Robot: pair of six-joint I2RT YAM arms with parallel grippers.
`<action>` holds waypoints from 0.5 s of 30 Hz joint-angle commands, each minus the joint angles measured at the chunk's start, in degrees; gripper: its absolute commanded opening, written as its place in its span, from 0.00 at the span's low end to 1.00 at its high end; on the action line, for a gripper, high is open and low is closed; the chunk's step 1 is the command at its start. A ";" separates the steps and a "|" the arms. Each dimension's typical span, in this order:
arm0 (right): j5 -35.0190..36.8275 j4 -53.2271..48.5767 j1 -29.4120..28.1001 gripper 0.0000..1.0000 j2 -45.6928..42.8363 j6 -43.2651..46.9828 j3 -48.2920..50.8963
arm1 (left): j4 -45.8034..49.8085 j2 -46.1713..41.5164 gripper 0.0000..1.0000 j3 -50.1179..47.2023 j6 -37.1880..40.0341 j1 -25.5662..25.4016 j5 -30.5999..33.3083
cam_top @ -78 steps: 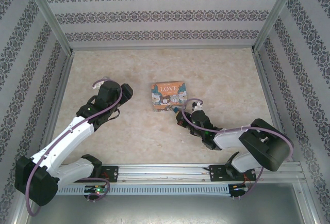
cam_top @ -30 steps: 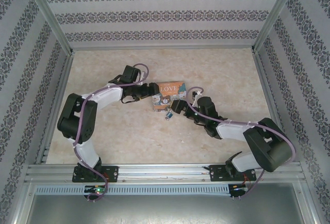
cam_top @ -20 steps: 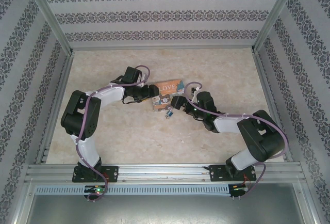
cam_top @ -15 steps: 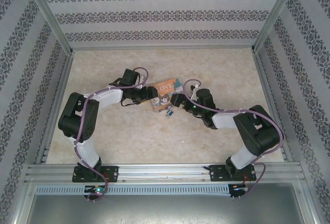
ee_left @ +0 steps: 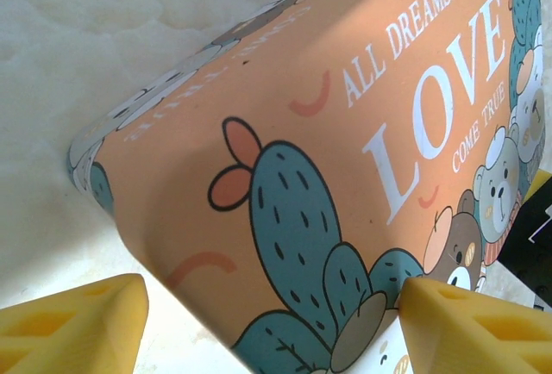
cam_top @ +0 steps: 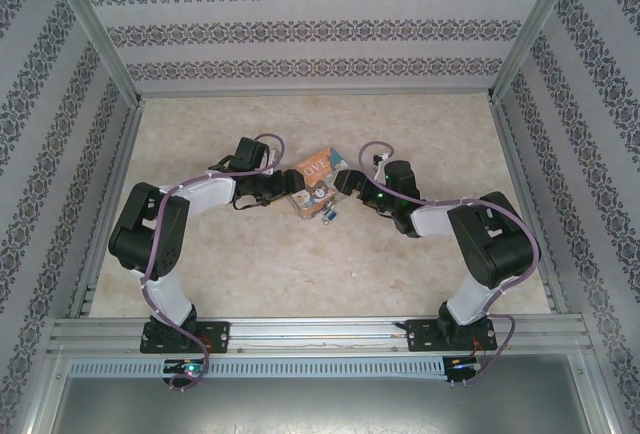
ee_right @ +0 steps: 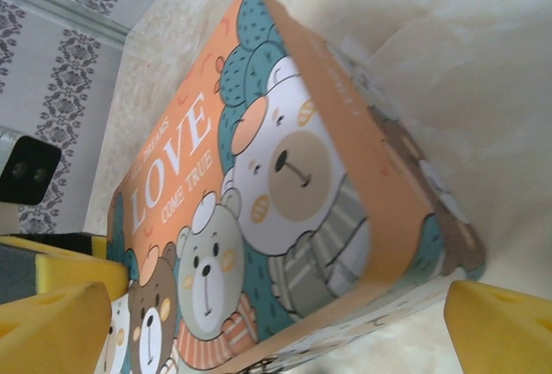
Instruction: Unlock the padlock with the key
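Left claw, right claw open flanking tin; padlock axis unreadable.

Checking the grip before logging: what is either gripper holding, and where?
Nothing, apparently: left gripper and right gripper straddle the LOVE tin, jaws open; padlock lies free.

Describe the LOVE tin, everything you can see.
The tin is a flat rectangular box with rounded corners, seemingly painted metal: orange lid reading ALL DREAMS LOVE COME TRUE, bears, teal cactus. Closed, lid up on the table, turned askew. The left gripper and right gripper straddle opposite ends, jaws open; contact unclear.
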State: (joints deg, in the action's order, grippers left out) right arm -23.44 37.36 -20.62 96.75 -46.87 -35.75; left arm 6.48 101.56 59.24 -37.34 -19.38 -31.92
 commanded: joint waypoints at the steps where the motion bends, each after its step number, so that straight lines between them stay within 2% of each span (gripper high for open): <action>1: 0.52 -2.28 1.77 0.98 -3.24 2.31 1.69 | 2.73 -2.69 0.78 1.94 0.73 0.56 1.75; 7: 2.12 -10.86 3.34 0.99 -9.89 8.95 2.78 | 1.21 -6.75 0.79 2.55 0.57 2.17 1.75; 15: 4.40 -15.76 4.01 0.98 -16.90 12.12 5.50 | -0.51 -12.57 0.79 1.44 0.25 3.35 1.95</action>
State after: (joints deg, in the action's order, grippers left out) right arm -20.58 24.91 -17.34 81.84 -37.80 -31.33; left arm 7.44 91.35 60.34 -37.34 -16.86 -30.83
